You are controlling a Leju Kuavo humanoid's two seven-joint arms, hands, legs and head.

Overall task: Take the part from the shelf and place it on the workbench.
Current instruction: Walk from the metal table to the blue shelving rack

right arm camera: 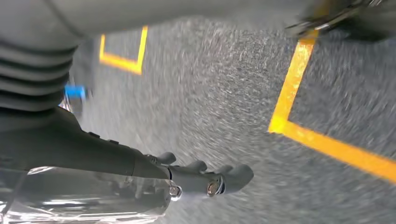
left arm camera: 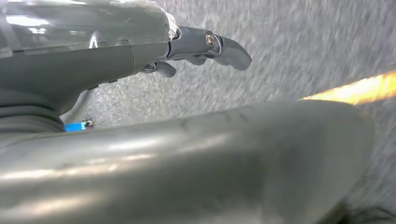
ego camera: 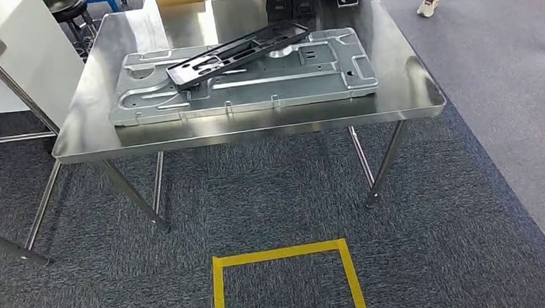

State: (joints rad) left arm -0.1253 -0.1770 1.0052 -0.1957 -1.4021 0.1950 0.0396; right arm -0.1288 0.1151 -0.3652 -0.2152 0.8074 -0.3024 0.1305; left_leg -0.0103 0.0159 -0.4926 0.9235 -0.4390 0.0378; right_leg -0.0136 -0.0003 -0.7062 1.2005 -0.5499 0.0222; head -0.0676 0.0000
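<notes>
A long black plastic frame part (ego camera: 238, 51) lies tilted across a large grey stamped-metal panel (ego camera: 247, 81) on the polished steel workbench (ego camera: 414, 91). Well apart from that workbench, the left hand (left arm camera: 196, 51) and right hand (right arm camera: 201, 175) hang over grey carpet, fingers loosely apart and holding nothing.

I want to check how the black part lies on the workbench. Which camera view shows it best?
The head view: the black part lies slanted across the grey metal plate on the steel workbench, whole and unblocked. The left wrist view and right wrist view look down at carpet and yellow tape past each hanging hand, not at the part.
</notes>
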